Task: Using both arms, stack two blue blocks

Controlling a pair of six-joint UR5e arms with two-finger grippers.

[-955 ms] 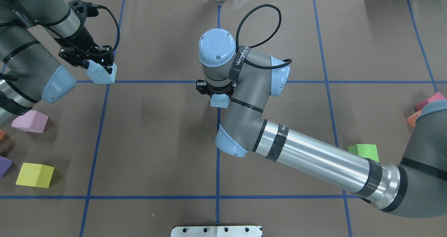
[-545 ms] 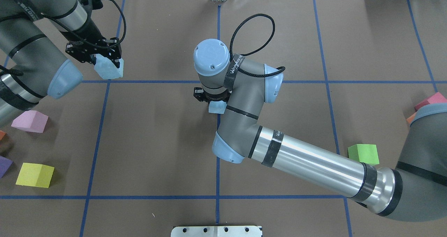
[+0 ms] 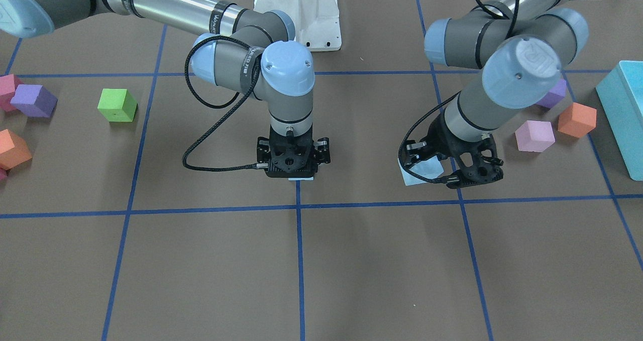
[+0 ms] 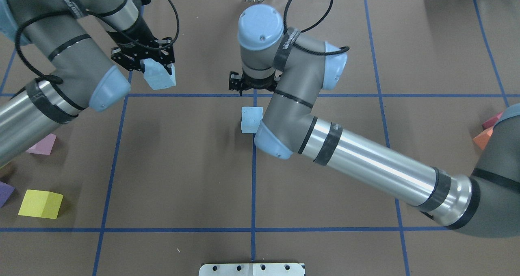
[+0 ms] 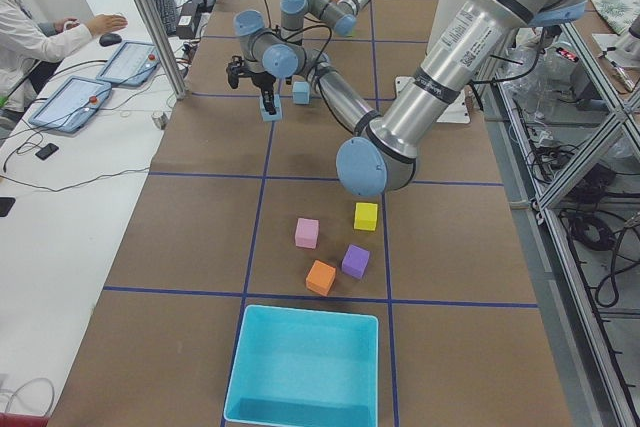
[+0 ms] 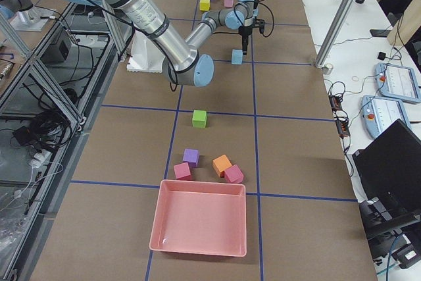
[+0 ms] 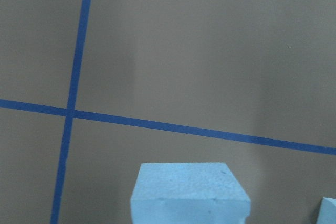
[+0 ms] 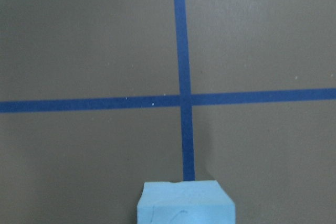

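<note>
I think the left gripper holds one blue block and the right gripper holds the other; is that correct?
Not quite: the left gripper holds one blue block, but the right gripper holds nothing; the other blue block lies free on the table, apart from it, as the overhead view shows.

The right hand (image 4: 252, 87) has let go of one blue block (image 4: 251, 119), left on the desk (image 4: 183, 166), and risen; the left hand (image 4: 156, 66) has carried the other blue block (image 4: 159, 77) toward the middle

A brown table (image 4: 183, 178) gridded with blue tape (image 4: 162, 229) stands beside a white desk (image 5: 60, 207) and an aluminium post (image 5: 150, 17).
</note>
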